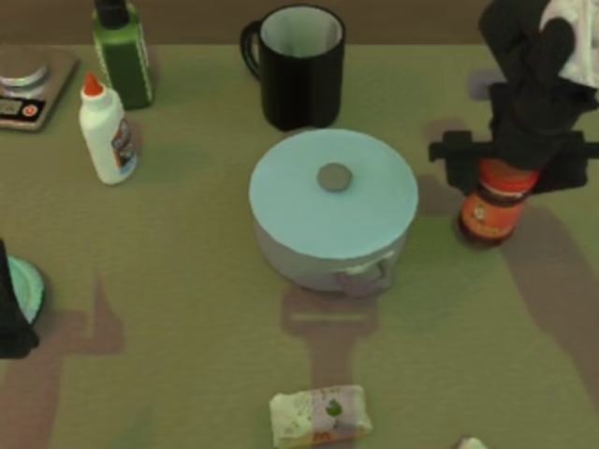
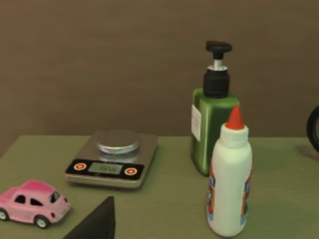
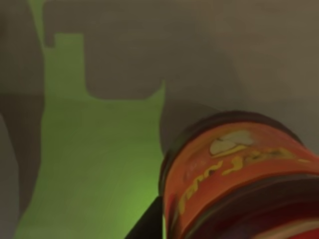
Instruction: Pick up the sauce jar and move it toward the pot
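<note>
The jar is at the right side of the surface, to the right of the pot and apart from it, tilted with its red lid up under the right tool. That tool is clamped on the jar at the lid end. In the right wrist view the jar fills the near corner; its orange label carries yellow lettering and a pale picture, neither readable. Whether the jar's base touches the surface cannot be told.

The pot sits at the middle of the surface, its pale-blue lid on, grey knob at centre, handle toward the near edge. A black mug stands just behind it. Nothing lies between jar and pot.

At the far left stand a green pump bottle, a white glue bottle with an orange tip just in front of it, and a kitchen scale with an unreadable display. A pink toy car shows in the left wrist view. A wrapped packet lies at the near edge.

The left arm is parked at the left edge; I cannot tell how its tool stands.
</note>
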`<move>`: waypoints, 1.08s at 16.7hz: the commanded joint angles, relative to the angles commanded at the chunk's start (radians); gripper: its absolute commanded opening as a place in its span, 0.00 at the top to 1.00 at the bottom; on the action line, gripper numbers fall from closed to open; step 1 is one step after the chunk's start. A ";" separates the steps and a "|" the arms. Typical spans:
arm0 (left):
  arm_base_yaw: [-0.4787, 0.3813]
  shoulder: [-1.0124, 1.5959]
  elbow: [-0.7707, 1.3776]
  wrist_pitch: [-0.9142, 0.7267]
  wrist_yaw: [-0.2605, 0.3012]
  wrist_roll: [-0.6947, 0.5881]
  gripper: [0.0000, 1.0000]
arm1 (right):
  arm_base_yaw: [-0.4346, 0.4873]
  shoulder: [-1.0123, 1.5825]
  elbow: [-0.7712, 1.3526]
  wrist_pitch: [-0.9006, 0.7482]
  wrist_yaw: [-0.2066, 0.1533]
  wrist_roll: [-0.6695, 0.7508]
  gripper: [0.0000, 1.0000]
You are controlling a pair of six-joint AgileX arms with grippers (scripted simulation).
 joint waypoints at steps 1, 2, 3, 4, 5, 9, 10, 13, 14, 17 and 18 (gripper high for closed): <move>0.000 0.000 0.000 0.000 0.000 0.000 0.00 | 0.001 0.010 -0.015 0.024 0.000 -0.001 1.00; 0.000 0.000 0.000 0.000 0.000 0.000 0.00 | 0.002 0.017 -0.024 0.037 0.000 -0.001 1.00; 0.000 0.000 0.000 0.000 0.000 0.000 0.00 | 0.002 0.018 -0.026 0.039 0.000 -0.001 1.00; 0.000 0.000 0.000 0.000 0.000 0.000 0.00 | 0.002 0.018 -0.026 0.039 0.000 -0.001 1.00; 0.000 0.000 0.000 0.000 0.000 0.000 0.00 | 0.002 0.018 -0.026 0.039 0.000 -0.001 1.00; 0.000 0.000 0.000 0.000 0.000 0.000 0.00 | 0.002 0.018 -0.026 0.039 0.000 -0.001 0.77; 0.000 0.000 0.000 0.000 0.000 0.000 0.00 | 0.002 0.018 -0.026 0.039 0.000 -0.001 0.70; 0.000 0.000 0.000 0.000 0.000 0.000 0.00 | 0.002 0.018 -0.026 0.039 0.000 -0.001 0.47; 0.000 0.000 0.000 0.000 0.000 0.000 0.00 | 0.002 0.018 -0.026 0.039 0.000 -0.001 0.40; 0.000 0.000 0.000 0.000 0.000 0.000 0.00 | 0.002 0.018 -0.026 0.039 0.000 -0.001 0.17; 0.000 0.000 0.000 0.000 0.000 0.000 0.00 | 0.002 0.018 -0.026 0.039 0.000 -0.001 0.10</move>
